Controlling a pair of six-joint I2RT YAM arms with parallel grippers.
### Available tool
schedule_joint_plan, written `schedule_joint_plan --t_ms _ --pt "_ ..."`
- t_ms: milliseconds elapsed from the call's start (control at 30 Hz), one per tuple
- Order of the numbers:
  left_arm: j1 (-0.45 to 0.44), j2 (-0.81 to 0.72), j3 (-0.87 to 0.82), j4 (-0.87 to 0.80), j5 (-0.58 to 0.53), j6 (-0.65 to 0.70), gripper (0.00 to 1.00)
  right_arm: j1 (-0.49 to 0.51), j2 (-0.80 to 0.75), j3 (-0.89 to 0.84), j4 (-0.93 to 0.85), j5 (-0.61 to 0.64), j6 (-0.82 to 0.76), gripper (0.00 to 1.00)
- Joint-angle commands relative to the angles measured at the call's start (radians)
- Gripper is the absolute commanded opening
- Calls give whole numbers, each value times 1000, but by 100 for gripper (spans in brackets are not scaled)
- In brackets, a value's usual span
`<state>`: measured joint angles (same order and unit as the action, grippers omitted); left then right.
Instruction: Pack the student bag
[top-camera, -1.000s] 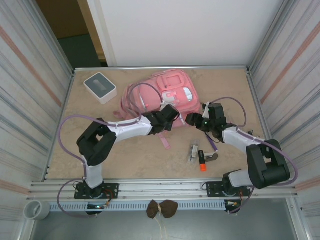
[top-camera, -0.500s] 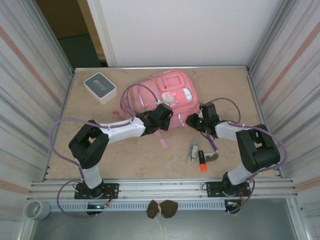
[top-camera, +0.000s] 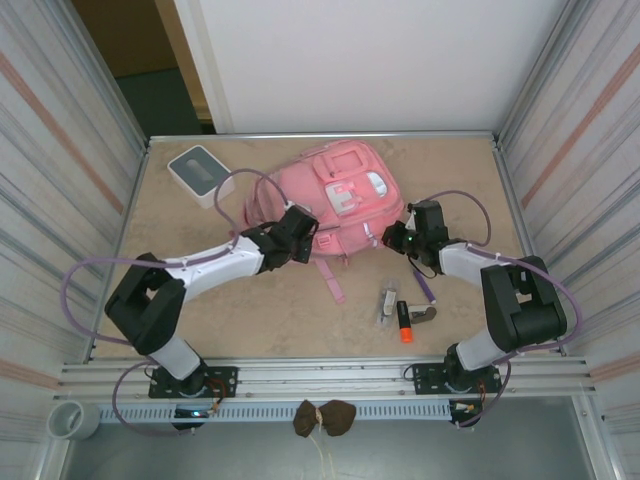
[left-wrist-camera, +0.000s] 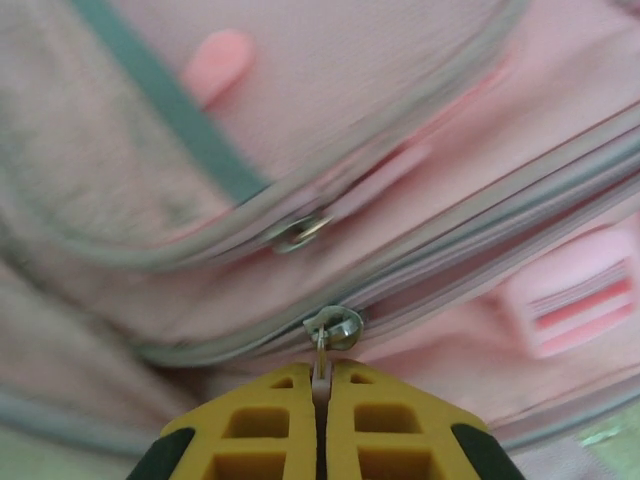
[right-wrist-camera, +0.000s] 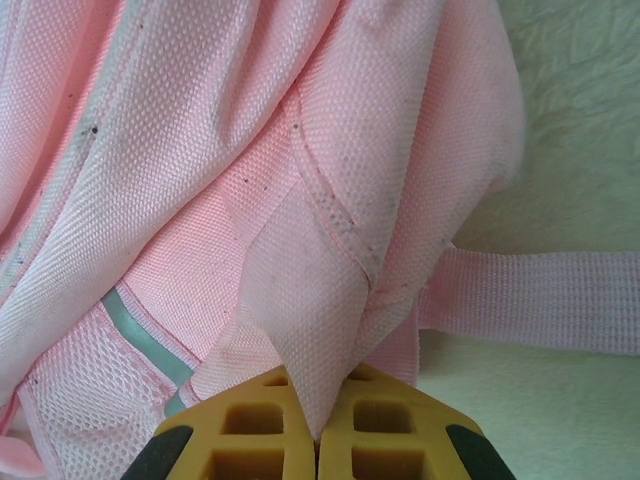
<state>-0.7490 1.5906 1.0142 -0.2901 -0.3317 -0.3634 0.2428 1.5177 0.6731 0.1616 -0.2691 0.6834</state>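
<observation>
Pinching the zip pull (left-wrist-camera: 322, 345) between the left gripper (left-wrist-camera: 320, 385) jaws, the student bag (top-camera: 345, 190) lying directly ahead of them; clamping its fabric fold (right-wrist-camera: 300, 330) between the right gripper (right-wrist-camera: 318, 400) jaws.

Matt cloth student bag (right-wrist-camera: 300, 150), perhaps metal zipper (left-wrist-camera: 335, 328).

The backpack (top-camera: 345, 195) is pink, a fine dotted weave up close, with white patches, pale grey zip lines, a grey-green band and a silver zip pull (left-wrist-camera: 335, 328). The left gripper (left-wrist-camera: 322, 382) and the right gripper (right-wrist-camera: 318, 425) have yellow fingers (left-wrist-camera: 265, 420) with black edges. The box (top-camera: 200, 172) is white with a grey top, the table (top-camera: 250, 320) speckled sandy beige — and the marker (top-camera: 403, 322) dark with an orange end.
</observation>
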Motion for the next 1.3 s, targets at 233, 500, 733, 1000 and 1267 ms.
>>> schedule_joint_plan --t_ms 233,500,733,1000,1267 --pt "35 -147 -17 -44 17 57 0 -47 49 205 -194 59 -159 8" --pt "1 -145 80 -44 112 69 0 -26 -82 269 -387 91 -230 50" --pt "-14 -133 112 -41 131 79 0 81 -47 254 -241 -180 -3 62" --pt "-44 -120 121 -47 128 93 0 106 72 263 -52 -199 204 67" --pt "-56 -123 112 -49 126 107 0 100 125 266 -63 -65 177 39"
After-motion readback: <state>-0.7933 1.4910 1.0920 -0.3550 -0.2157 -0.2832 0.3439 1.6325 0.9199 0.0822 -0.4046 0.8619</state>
